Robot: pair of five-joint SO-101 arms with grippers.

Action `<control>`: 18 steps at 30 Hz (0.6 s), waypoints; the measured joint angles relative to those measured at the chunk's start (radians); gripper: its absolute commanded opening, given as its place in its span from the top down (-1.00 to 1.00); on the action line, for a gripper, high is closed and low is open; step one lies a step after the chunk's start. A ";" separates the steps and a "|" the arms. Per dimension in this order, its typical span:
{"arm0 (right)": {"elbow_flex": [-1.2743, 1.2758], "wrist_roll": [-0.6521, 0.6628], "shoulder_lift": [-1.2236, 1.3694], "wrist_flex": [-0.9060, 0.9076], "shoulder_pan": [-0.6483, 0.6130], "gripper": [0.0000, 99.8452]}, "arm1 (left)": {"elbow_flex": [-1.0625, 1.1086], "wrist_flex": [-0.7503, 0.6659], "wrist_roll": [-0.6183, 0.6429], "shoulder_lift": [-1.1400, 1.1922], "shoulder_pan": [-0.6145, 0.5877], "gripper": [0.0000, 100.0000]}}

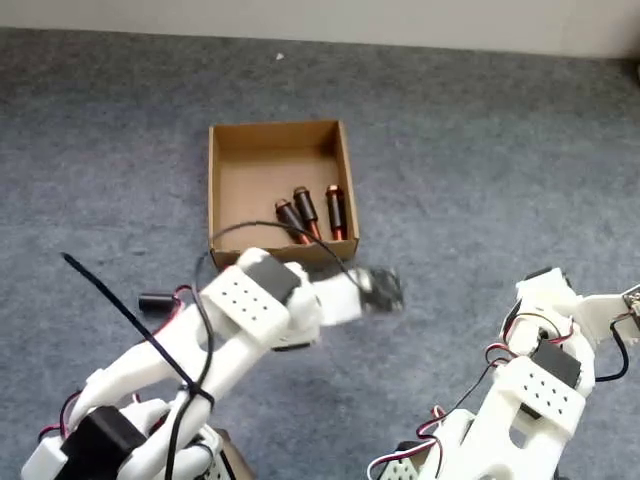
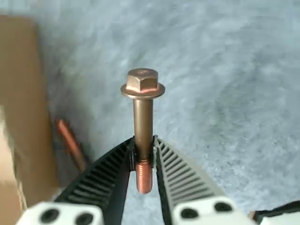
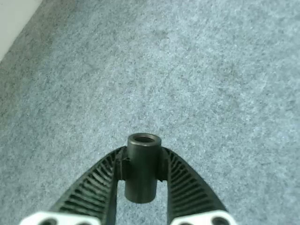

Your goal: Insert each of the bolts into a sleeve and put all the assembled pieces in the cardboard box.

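Left gripper [image 2: 144, 143] clamped on bolt [image 2: 142, 112] near threaded end, just right of cardboard box [image 1: 215, 180] near corner. Right gripper [image 3: 142, 157] pinching sleeve [image 3: 141, 173], well to right. Three assembled pieces [image 1: 305, 212] boxed. Risk: bolt pivots in narrow grip, misses sleeve bore, drops. No legible writing.

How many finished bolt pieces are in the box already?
3. They lie side by side in the right half of the cardboard box: left piece, middle piece, right piece. The rest of the box floor looks bare, so none seems hidden.
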 measured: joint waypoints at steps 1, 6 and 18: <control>0.000 0.000 0.000 0.000 0.000 0.99 | 0.000 0.000 0.026 0.000 -0.025 0.99; 0.000 0.000 0.000 0.000 0.000 0.99 | 0.000 -0.002 0.152 0.000 -0.115 0.98; 0.000 0.000 0.000 0.000 -0.017 0.99 | 0.002 -0.011 0.258 0.083 -0.127 0.61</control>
